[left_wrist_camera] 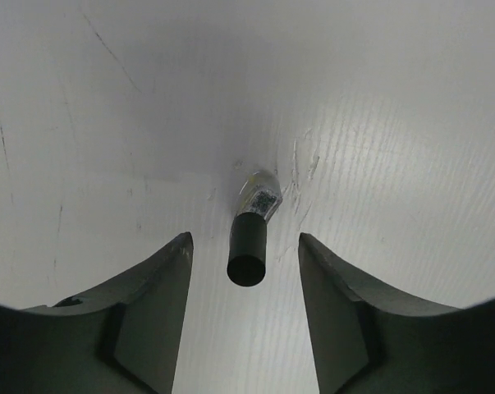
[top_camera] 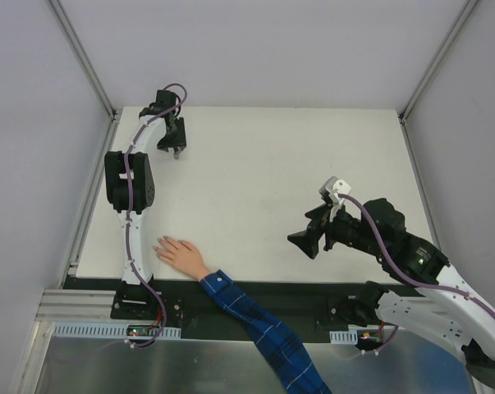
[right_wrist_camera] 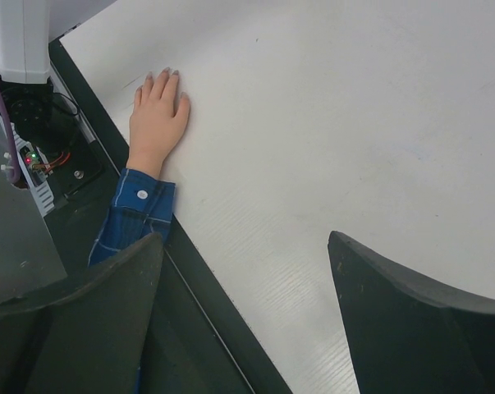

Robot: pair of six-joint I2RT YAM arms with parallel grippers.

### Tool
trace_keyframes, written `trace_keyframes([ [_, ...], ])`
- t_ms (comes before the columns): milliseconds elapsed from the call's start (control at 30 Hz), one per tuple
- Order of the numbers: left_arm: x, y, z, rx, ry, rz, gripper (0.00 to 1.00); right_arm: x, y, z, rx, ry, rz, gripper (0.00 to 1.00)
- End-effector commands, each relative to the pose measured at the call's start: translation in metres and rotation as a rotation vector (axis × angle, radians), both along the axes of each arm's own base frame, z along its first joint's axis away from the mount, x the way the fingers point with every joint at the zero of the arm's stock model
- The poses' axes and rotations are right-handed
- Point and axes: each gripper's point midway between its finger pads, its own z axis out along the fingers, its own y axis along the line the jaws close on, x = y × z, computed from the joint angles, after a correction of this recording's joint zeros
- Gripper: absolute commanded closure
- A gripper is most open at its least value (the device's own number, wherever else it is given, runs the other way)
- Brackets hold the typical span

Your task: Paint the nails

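Left gripper open wide, holds nothing. Small nail polish bottle sits between jaws. Back away from dark cap, don't tip bottle. Right gripper open, empty. Nails on pale hand, flat near table front edge, far from bottle.

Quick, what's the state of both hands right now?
Left hand: open, straddling the small dark bottle, not gripping it.
Right hand: open, holding nothing.
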Motion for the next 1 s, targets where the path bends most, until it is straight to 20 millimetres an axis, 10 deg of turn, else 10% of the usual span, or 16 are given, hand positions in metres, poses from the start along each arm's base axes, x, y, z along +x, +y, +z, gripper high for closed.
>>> trace_keyframes([
  [0,0.003,0.000,0.035,-0.004,-0.043,-0.014,0.43,0.000,-0.002,0.022,0.056,-0.019,-0.024,0.15],
  [100,0.001,-0.003,0.085,-0.018,-0.119,-0.016,0.40,0.005,-0.011,0.030,0.054,-0.008,-0.087,0.16],
  [267,-0.029,-0.031,0.233,-0.123,-0.399,-0.097,0.27,0.036,-0.074,0.030,-0.114,-0.018,-0.454,0.12],
  [533,-0.188,-0.166,0.383,-0.495,-0.628,-0.598,0.09,0.048,-0.134,0.086,-0.184,-0.126,-0.713,0.05],
  [767,-0.276,-0.197,0.425,-0.662,-0.666,-0.832,0.06,0.045,-0.144,0.145,-0.079,-0.251,-0.709,0.02],
  [967,-0.301,-0.196,0.424,-0.688,-0.660,-0.865,0.06,0.052,-0.131,0.164,-0.075,-0.256,-0.680,0.04],
])
